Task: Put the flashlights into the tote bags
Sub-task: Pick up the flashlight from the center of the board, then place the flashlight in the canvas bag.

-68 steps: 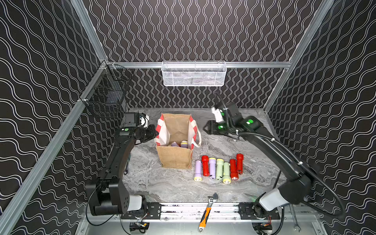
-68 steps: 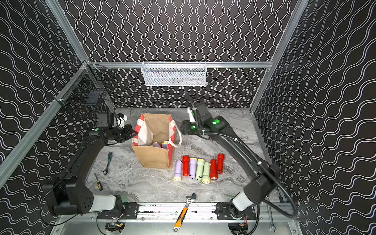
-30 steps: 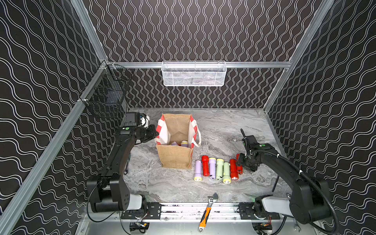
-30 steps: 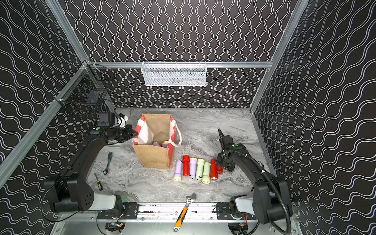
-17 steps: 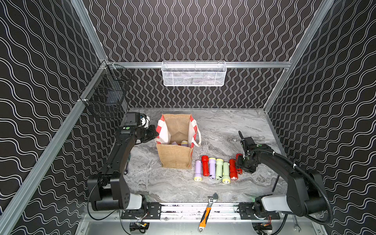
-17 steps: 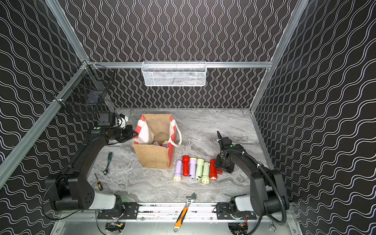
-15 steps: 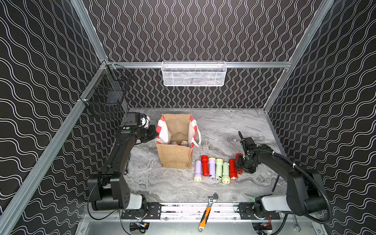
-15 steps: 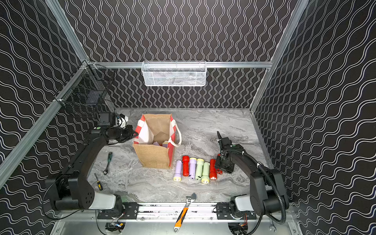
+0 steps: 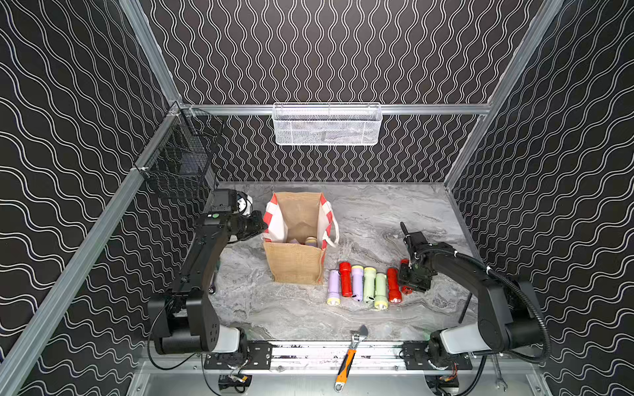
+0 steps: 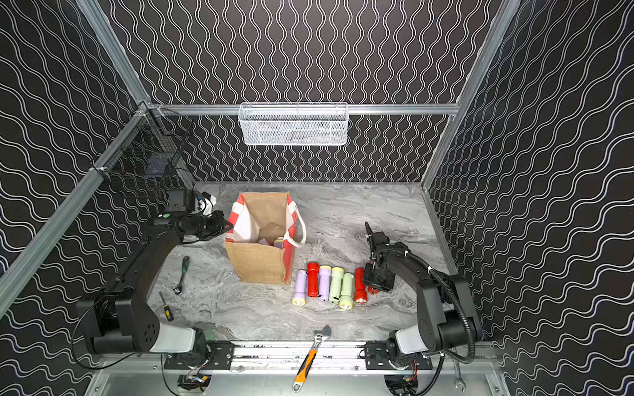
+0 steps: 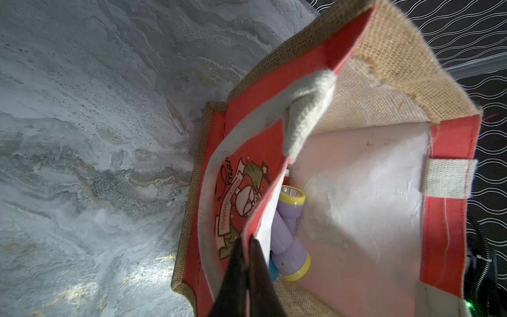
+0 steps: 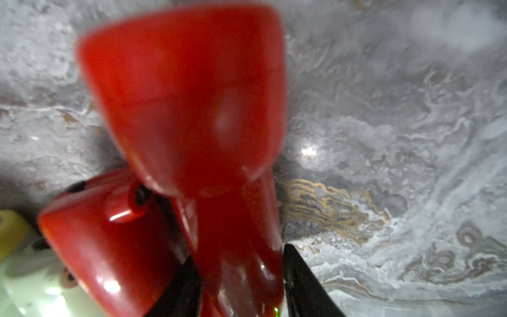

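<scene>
Left pincer (image 11: 245, 241) clamps the rim of a boxy tan jute tote bag (image 11: 384, 68). Right pincer (image 12: 238, 255) straddles a glossy red plastic flashlight (image 12: 186, 96) near that bag, grip unclear. Grey marbled tabletop (image 12: 384, 137), black wavy-lined walls (image 9: 326, 51).

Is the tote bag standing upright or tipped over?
Upright: the tote bag stands on its base, mouth facing up, left gripper pinching its rim.

arms (image 9: 202, 264): matte black; base motors (image 9: 226, 339): silver-white; hose (image 9: 544, 329): black, ribbed; wrist light (image 9: 215, 215): green
</scene>
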Motion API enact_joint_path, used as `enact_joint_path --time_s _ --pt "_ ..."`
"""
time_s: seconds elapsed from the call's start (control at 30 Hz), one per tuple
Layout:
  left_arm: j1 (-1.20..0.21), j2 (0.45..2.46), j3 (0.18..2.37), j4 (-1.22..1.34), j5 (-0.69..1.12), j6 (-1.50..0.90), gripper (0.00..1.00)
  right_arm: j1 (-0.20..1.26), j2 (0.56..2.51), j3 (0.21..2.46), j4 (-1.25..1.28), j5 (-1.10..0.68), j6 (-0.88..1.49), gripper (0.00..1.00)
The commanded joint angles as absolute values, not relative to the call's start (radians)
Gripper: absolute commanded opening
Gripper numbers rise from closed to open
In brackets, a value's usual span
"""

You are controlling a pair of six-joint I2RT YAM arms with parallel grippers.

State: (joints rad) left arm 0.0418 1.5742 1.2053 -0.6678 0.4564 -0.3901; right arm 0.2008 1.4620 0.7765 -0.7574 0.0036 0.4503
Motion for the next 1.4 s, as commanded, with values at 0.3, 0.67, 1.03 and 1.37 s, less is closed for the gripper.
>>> enact_joint_path --time_s 0.3,0.67,1.03,1.37 --pt "0.044 1.580 1.209 -0.634 0.437 -0.385 0.00 0.196 1.461 0.765 -0.741 0.029 0.434 0.37" --pt "0.044 1.574 1.209 -0.628 0.450 -0.393 0.00 0.195 1.351 0.955 -0.849 0.066 0.408 0.32" --pt "0.045 1.567 1.213 -0.616 0.479 -0.407 0.00 0.350 1.382 1.341 -0.768 0.006 0.467 0.28" --pt "0.045 1.576 1.218 -0.599 0.523 -0.417 0.00 0.585 1.654 1.729 -0.641 -0.116 0.480 0.27"
